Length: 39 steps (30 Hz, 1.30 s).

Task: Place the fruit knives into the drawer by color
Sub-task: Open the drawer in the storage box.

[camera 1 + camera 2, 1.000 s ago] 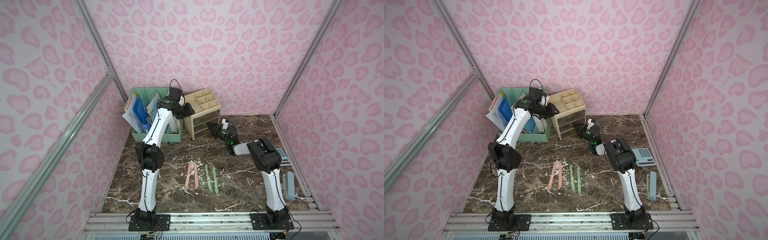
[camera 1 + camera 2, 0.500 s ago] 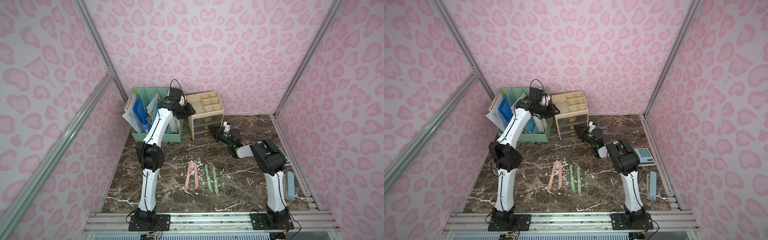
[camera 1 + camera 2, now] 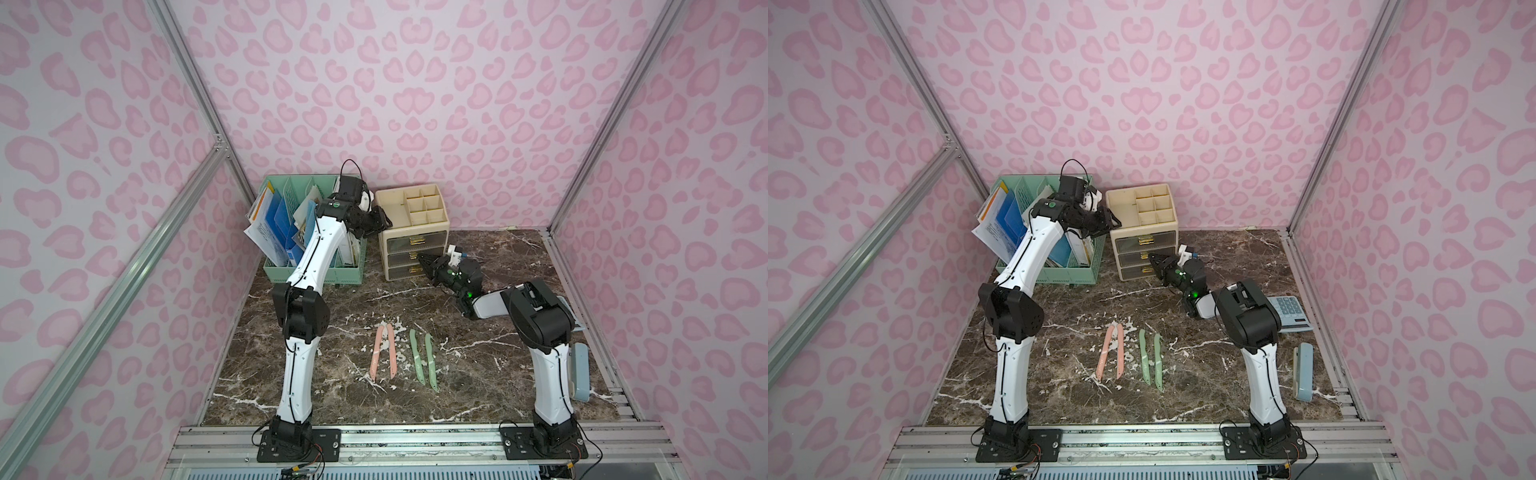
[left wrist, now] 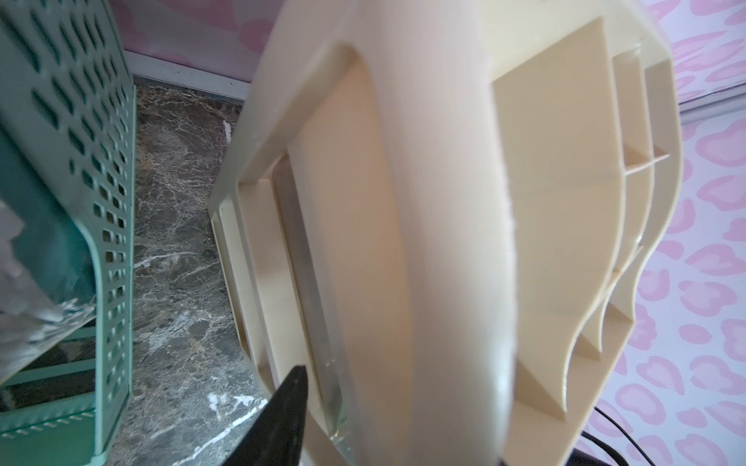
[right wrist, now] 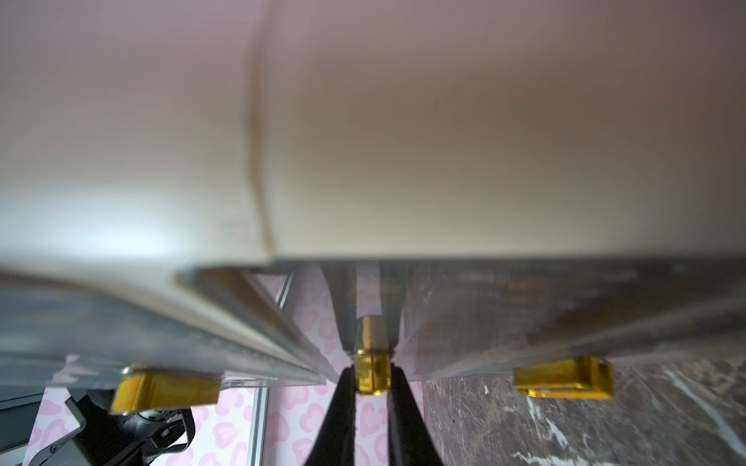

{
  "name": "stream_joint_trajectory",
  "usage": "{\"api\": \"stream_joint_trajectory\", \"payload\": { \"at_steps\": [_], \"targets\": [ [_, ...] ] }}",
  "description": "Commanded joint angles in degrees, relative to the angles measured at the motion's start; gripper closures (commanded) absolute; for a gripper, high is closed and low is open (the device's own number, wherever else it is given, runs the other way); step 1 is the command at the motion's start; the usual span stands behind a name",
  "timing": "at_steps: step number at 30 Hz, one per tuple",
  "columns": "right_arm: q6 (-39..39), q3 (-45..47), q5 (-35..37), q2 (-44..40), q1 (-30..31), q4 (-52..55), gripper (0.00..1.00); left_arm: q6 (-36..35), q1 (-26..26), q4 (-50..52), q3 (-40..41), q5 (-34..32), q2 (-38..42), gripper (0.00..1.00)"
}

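A cream drawer unit (image 3: pixel 395 242) with three clear-fronted drawers stands at the back of the marble table. My right gripper (image 3: pixel 422 258) is shut on the gold handle (image 5: pixel 370 339) of the middle drawer; all three fronts look flush. My left gripper (image 3: pixel 383 222) clamps the unit's upper left edge. In the left wrist view only one black finger (image 4: pixel 291 403) shows against the cream wall. Two pink fruit knives (image 3: pixel 383 353) and two mint green ones (image 3: pixel 424 358) lie side by side on the table's middle, tips pointing away, far from both grippers.
A mint file rack (image 3: pixel 316 272) full of papers stands just left of the drawer unit. At the right edge lie a calculator (image 3: pixel 1289 313) and a blue-grey case (image 3: pixel 1304 370). Metal frame rails border the table.
The drawer unit has swung from a skewed stance to square and shifted a little right. My right gripper moved slightly back toward me, still on the handle. The left grip is unchanged.
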<state>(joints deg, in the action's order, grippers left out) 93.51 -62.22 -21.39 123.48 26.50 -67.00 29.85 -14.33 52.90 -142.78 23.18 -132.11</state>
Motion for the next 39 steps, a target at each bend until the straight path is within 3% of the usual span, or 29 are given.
{"api": "stream_joint_trajectory", "payload": {
  "at_steps": [1,39],
  "targets": [
    [0.70,0.42,0.12,-1.00,0.21,-4.36,0.87,-0.50,-0.19,1.60,-0.30,-0.63,-0.52,0.53],
    [1.14,19.46,1.30,-15.25,2.23,-7.02,0.87,-0.14,-1.10,0.95,-1.70,0.08,-1.57,0.53]
  ]
}}
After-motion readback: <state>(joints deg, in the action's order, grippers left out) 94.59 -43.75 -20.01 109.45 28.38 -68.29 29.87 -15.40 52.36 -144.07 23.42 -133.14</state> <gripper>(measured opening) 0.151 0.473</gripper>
